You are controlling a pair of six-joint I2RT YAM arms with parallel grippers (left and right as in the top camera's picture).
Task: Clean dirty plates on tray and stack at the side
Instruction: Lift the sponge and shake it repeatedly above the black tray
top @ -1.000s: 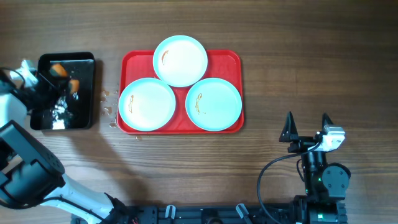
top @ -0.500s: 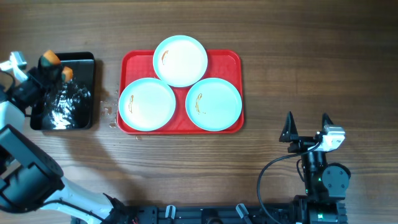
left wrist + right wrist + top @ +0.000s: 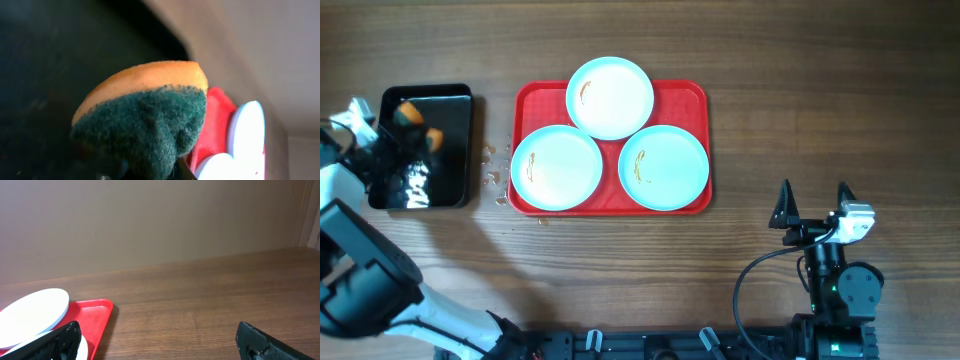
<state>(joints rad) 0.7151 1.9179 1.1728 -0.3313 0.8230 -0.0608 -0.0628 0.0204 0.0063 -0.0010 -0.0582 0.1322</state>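
Note:
Three pale plates lie on the red tray (image 3: 696, 96): one at the back (image 3: 610, 97), one front left (image 3: 556, 168), one front right (image 3: 664, 166). Each bears a thin orange-brown smear. My left gripper (image 3: 420, 127) is shut on an orange and green sponge (image 3: 145, 110) above the black pan (image 3: 452, 185), left of the tray. In the left wrist view the sponge hides the fingers almost entirely. Far off at the front right, my right gripper (image 3: 813, 205) stands open and holds nothing; its wrist view has the tray's corner (image 3: 95, 312) and a plate (image 3: 32, 311) at the left.
The black pan holds glinting water. Small drops (image 3: 495, 165) speckle the wood between pan and tray. Bare wooden table lies right of the tray and across the front.
The left gripper with the sponge swung up over the pan half a second ago and has come back down. The right arm has stayed still.

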